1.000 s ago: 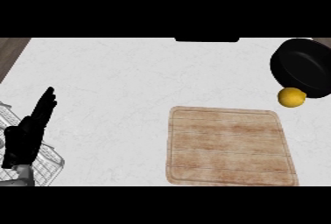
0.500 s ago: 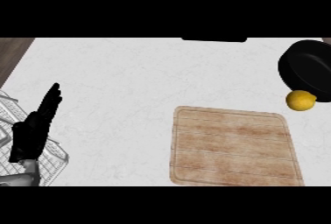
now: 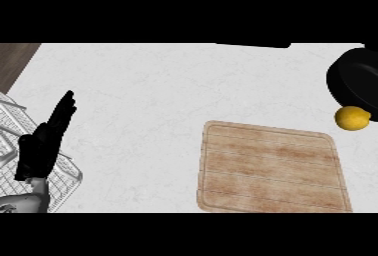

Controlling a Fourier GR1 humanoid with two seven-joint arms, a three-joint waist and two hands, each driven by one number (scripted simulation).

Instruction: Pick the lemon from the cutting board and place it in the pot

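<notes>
The lemon (image 3: 352,118) lies on the table (image 3: 162,95) just beside the black pot (image 3: 356,80), off the cutting board (image 3: 272,172); nearly round, its long axis cannot be told. The left robot hand (image 3: 46,142) rests open, holding nothing, well apart. The lemon might roll if nudged during a reach.

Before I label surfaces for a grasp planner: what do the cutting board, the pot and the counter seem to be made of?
The cutting board looks like pale wood with a matte finish: brown grain streaks and lengthwise grooves show. The pot looks like black metal or coated cookware, dull, with hardly any highlights; its material stays uncertain. The counter looks like white stone or marble-like laminate, with faint grey veining.
</notes>
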